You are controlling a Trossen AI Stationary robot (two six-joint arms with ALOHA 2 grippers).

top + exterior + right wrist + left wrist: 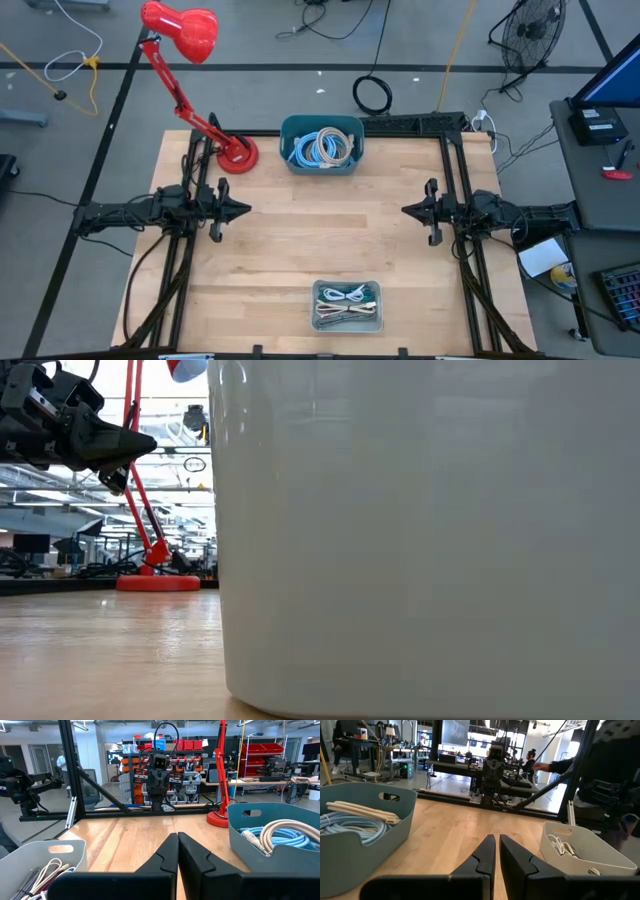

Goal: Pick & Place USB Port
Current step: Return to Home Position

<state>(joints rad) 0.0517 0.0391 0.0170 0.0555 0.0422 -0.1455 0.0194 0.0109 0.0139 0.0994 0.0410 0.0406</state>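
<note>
A teal bin (pixel 321 145) at the table's far middle holds coiled light-blue and cream cables (pixel 322 148). A white tray (pixel 347 306) near the front edge holds several thin cables and connectors (pixel 563 846); I cannot make out a USB port among them. My left gripper (pixel 243 210) hangs above the table's left side, level and pointing right, with its fingers (pixel 485 855) together and nothing between them. My right gripper (pixel 407 210) mirrors it on the right side, pointing left, shut and empty (pixel 177 840). Both are well clear of the bin and the tray.
A red desk lamp stands with its base (pixel 236 154) at the far left of the table, its head (pixel 185 30) reaching beyond the table. The white tray's wall (pixel 420 540) fills most of the low view. Bare wood (pixel 325 225) lies between the two grippers.
</note>
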